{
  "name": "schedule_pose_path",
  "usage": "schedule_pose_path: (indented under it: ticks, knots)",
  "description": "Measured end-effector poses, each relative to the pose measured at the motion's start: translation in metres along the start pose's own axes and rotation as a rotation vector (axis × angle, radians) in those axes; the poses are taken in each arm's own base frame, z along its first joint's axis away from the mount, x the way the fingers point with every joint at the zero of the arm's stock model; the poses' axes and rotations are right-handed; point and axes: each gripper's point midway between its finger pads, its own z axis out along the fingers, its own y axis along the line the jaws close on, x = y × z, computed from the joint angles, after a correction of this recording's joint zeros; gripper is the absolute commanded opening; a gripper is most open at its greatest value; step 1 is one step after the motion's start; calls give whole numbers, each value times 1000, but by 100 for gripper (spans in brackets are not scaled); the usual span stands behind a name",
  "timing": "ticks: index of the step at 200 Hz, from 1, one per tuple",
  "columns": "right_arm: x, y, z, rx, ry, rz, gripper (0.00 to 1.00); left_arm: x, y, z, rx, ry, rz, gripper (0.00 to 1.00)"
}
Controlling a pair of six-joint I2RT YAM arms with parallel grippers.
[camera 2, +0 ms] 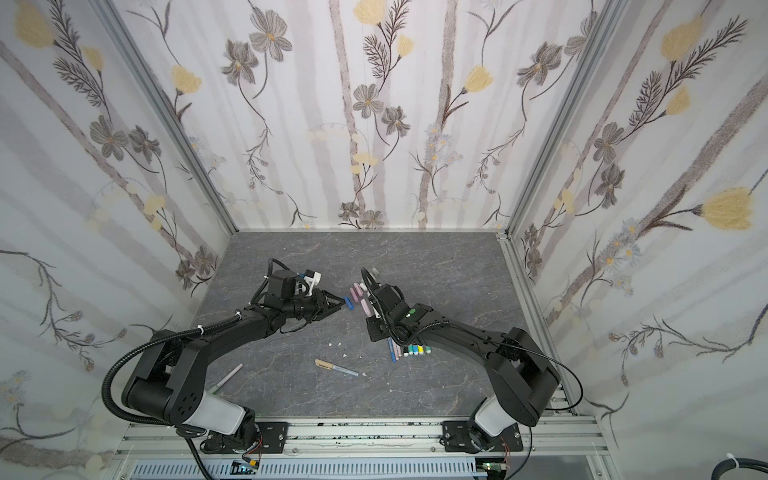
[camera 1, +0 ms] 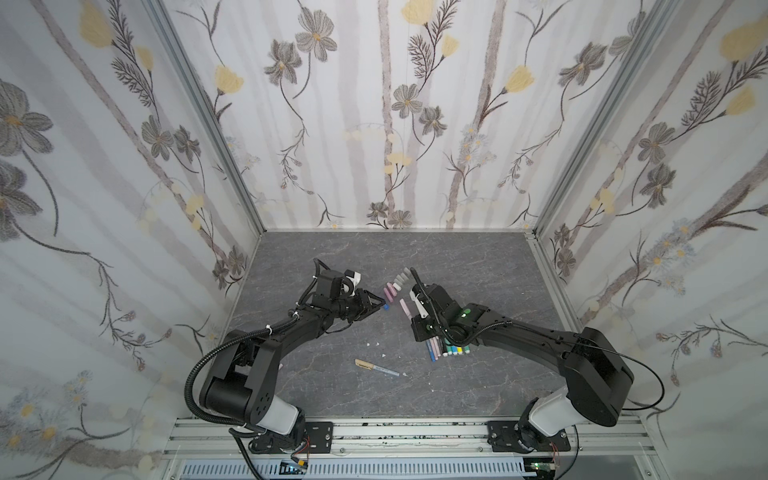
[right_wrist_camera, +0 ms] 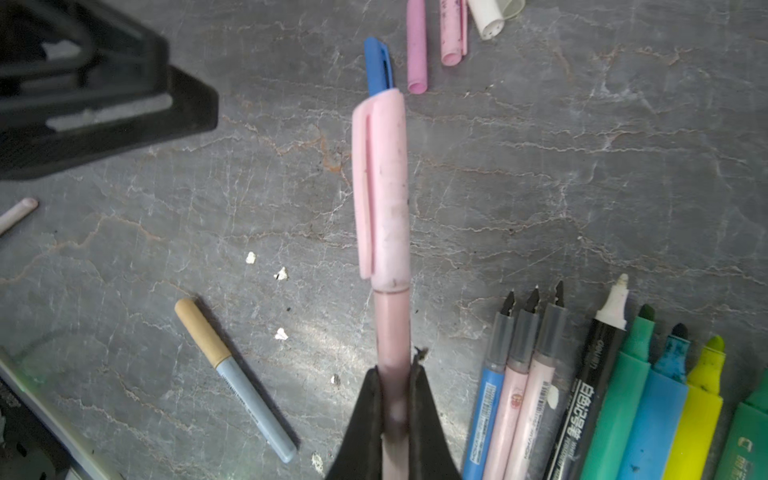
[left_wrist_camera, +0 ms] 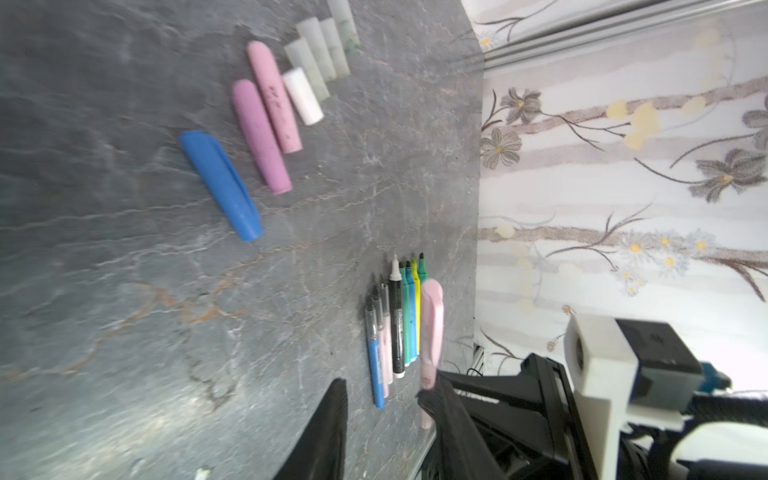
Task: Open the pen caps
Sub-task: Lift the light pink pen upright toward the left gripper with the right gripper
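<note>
Right pincer (right_wrist_camera: 395,374): jaws clamped tight on the barrel of the pink pen (right_wrist_camera: 390,324), low down and well back from the seam. The pink cap (right_wrist_camera: 384,183) sits on that pen, clip along one side, held off the tabletop (camera 1: 374,257) near its middle.

Left pincer (camera 1: 374,305): at 9 o'clock of the pink pen in both top views. Jaws are partly apart with nothing between them. The blue cap (left_wrist_camera: 222,185) lies free on the tabletop just off its tips.

Loose caps: purple cap (left_wrist_camera: 262,137), loose pink cap (left_wrist_camera: 274,95), white cap (left_wrist_camera: 303,97) and frosted caps (left_wrist_camera: 316,54). They are ranked side by side at 11 to 12 o'clock of the held pen. The gold cap (right_wrist_camera: 203,330) is on its grey-blue pen at 6 o'clock of the tabletop's middle, which I judge to be work left to do.

Step in hand, as I judge it: pulling the pink cap.
- Carry your left pincer toward 3 o'clock and open it wider than the cap.
- Close on the cap's mid-body, across the round and not on the clip.
- Pull straight along the pen's axis. A sideways tug would likely lever the barrel out of that low right grip.
- Keep the right pincer shut throughout.

Writing: the black marker (right_wrist_camera: 584,399) lies among the uncapped pens (right_wrist_camera: 660,407) at 5 o'clock of the right pincer. It carries white print, characters and some Latin letters, that I cannot read with confidence. The slim pens beside it show barcodes and fine print, illegible. No brand can be made out.
</note>
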Motion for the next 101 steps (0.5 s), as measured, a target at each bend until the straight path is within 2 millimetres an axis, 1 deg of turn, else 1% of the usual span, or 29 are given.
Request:
schedule_pose_path:
  ticks: [18,32,58,101]
  knots:
    - [-1,4,0,-22,-1,9,0,6,-9,9,14,18,6,34]
    - [-1,8,0,-38,3,16,0,11,-10,16,12,28,5,35]
    - [-4,8,-1,-42,-9,25,0,14,-11,27,7,42,-3,35]
    - [-4,9,-1,-45,-12,32,0,22,-17,44,8,73,0,35]
